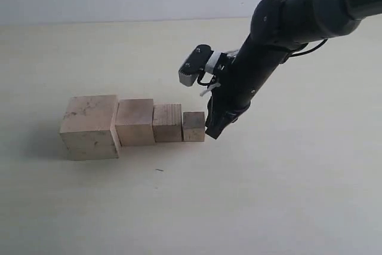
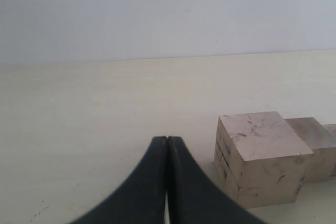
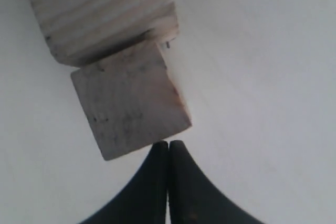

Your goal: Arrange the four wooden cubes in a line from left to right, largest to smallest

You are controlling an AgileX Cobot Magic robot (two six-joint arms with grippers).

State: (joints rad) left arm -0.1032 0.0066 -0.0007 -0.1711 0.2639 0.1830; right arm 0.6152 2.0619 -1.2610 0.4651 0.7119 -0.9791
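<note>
Four wooden cubes stand in one row on the table (image 1: 274, 195), each touching or almost touching its neighbour. There are two pincers, both pressed together with nothing between their fingers.

The right pincer (image 1: 212, 133) hangs from its one dark arm (image 1: 262, 58) with its tips low, just beside the end of the row. Nearest to it is the smallest cube (image 1: 194, 126). The tips sit at that cube's outer side, and whether they touch it cannot be told. One step farther from this pincer is the third cube (image 1: 168, 123), then the second cube (image 1: 135, 122), and farthest from it the largest cube (image 1: 89, 126), which has dark marks on its top. The cubes grow in size the farther they stand from the right pincer.

The left pincer (image 2: 167, 142), seen from its own wrist, is well above the table. The largest cube lies nearest to it, ahead and off to one side, apart from the tips. The second cube is behind that one, and only a sliver of a third shows at the picture's edge.
</note>
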